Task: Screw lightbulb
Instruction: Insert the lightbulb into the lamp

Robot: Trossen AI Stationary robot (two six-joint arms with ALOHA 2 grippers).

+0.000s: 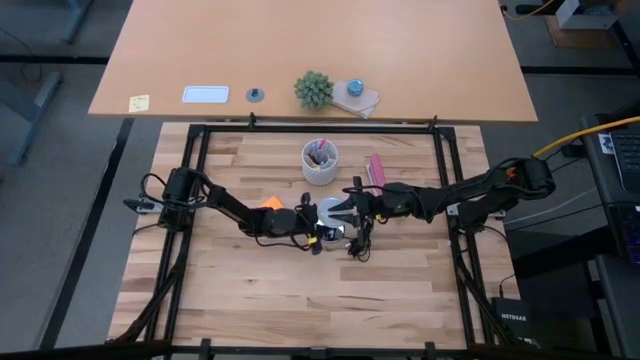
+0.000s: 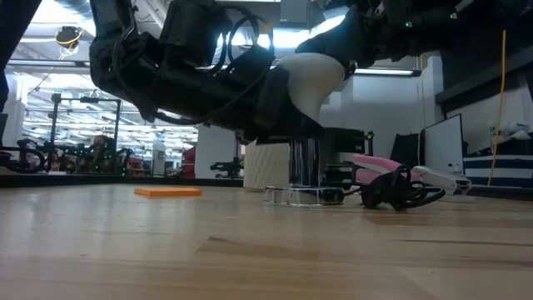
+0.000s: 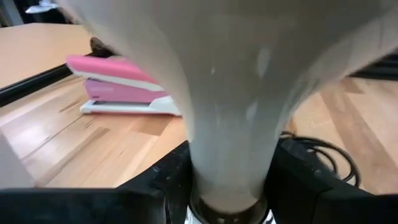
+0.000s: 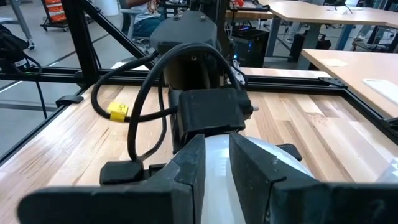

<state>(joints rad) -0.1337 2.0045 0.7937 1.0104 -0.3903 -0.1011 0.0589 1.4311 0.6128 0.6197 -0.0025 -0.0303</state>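
Bulb (image 2: pixel 312 79) upright on fitting (image 2: pixel 304 193), table centre. Left gripper (image 3: pixel 230 186) jaws around bulb neck; right gripper (image 4: pixel 214 168) over bulb top. Cup (image 1: pixel 320 160) at 12 o'clock.

— What's the bench (image 2: pixel 250 258) made of?
— Pale wood planks, smooth with a slight sheen. The lightbulb (image 3: pixel 230 112) is glossy white, plastic or glass — I can't tell which.
— And the stapler (image 3: pixel 124 87)?
— Shiny pink plastic.
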